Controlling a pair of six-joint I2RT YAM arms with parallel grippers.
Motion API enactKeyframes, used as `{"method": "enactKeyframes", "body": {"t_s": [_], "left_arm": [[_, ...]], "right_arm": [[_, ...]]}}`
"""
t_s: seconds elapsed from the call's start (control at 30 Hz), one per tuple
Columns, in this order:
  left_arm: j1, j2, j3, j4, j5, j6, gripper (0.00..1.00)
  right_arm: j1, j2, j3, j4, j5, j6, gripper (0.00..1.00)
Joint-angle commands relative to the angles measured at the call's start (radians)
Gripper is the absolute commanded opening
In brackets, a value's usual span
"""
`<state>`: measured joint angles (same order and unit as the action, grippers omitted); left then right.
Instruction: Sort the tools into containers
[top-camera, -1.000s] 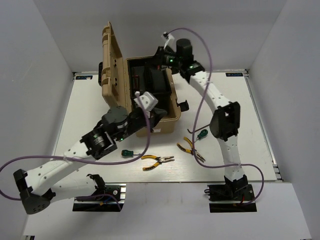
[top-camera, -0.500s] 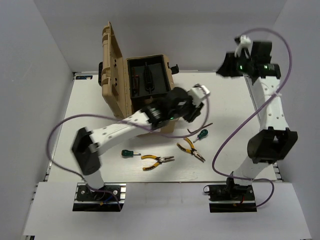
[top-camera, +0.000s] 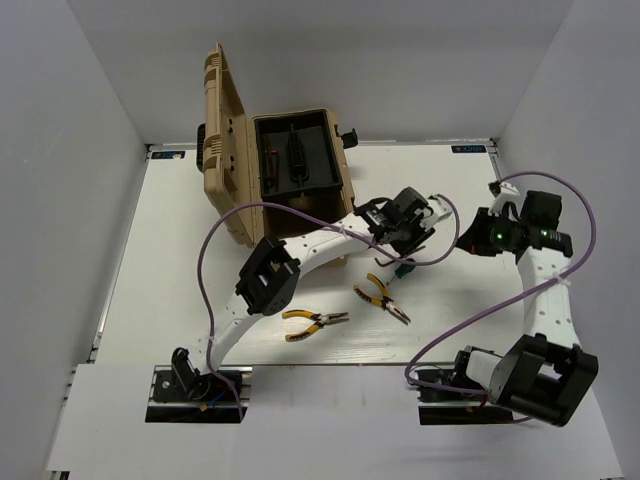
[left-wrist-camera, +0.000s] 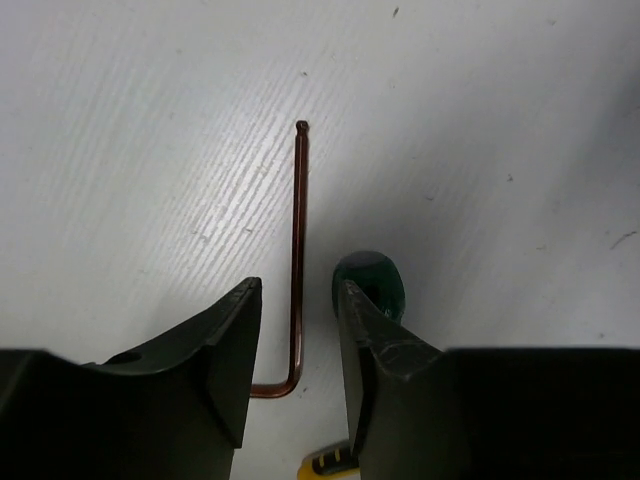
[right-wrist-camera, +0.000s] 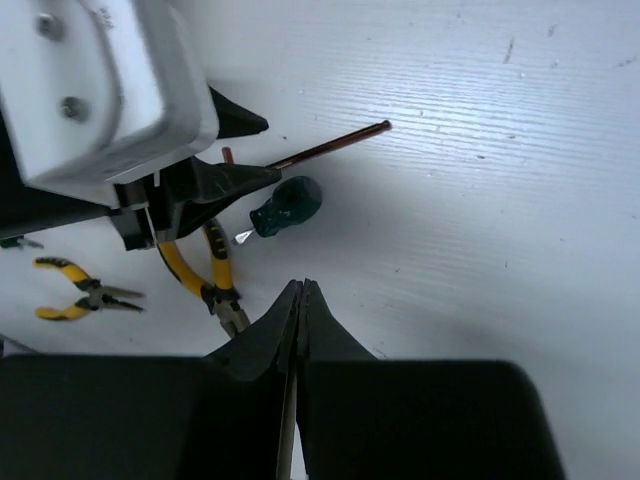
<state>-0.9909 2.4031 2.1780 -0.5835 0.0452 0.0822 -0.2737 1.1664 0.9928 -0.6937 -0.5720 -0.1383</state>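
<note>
The tan toolbox (top-camera: 232, 205) stands open at the back left, its black tray (top-camera: 322, 165) holding a few dark thin tools. My left gripper (top-camera: 404, 252) (left-wrist-camera: 297, 291) is open, low over the table, its jaws either side of a dark L-shaped hex key (left-wrist-camera: 299, 230) (right-wrist-camera: 330, 146). A green-handled screwdriver (left-wrist-camera: 371, 284) (top-camera: 405, 268) (right-wrist-camera: 285, 206) lies just outside its right finger. One pair of yellow pliers (top-camera: 384, 298) (right-wrist-camera: 196, 268) lies beside it and another (top-camera: 314, 321) (right-wrist-camera: 82, 300) further left. My right gripper (top-camera: 464, 240) (right-wrist-camera: 300, 288) is shut and empty, right of these tools.
The left arm's elbow (top-camera: 266, 278) hangs over the table's front left and hides what lies under it. Purple cables (top-camera: 215, 250) loop from both arms. White walls close in the table; its right edge (top-camera: 520, 230) lies near the right arm.
My left arm has swung from the toolbox rightwards and down over the hex key. My right arm has left the toolbox, swung to the right side and come down low.
</note>
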Motion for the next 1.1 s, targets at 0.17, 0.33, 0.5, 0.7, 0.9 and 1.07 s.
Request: {"method": "enactKeyframes", "body": {"t_s": [0.17,0.33,0.5,0.7,0.9,1.07], "left_arm": [[0.008,0.022,0.043,0.027,0.055,0.001,0.47],[0.008,0.065,0.062,0.037,0.025,0.01,0.47],[0.008,0.087,0.062,0.047,0.038,0.01,0.47],[0.008,0.097,0.016,0.047,0.015,0.01,0.5],[0.008,0.106,0.006,0.027,-0.036,0.01,0.5],[0.008,0.126,0.006,-0.013,-0.07,0.019,0.5]], "right_arm": [[-0.082,-0.057,-0.108,0.146,-0.077,0.098,0.0],[-0.111,-0.048,-0.132,0.155,-0.144,0.095,0.0],[-0.128,-0.042,-0.135,0.155,-0.166,0.095,0.0],[-0.147,-0.04,-0.141,0.155,-0.193,0.097,0.0],[-0.163,-0.039,-0.151,0.158,-0.227,0.098,0.0],[-0.177,-0.036,-0.151,0.157,-0.255,0.103,0.0]]}}
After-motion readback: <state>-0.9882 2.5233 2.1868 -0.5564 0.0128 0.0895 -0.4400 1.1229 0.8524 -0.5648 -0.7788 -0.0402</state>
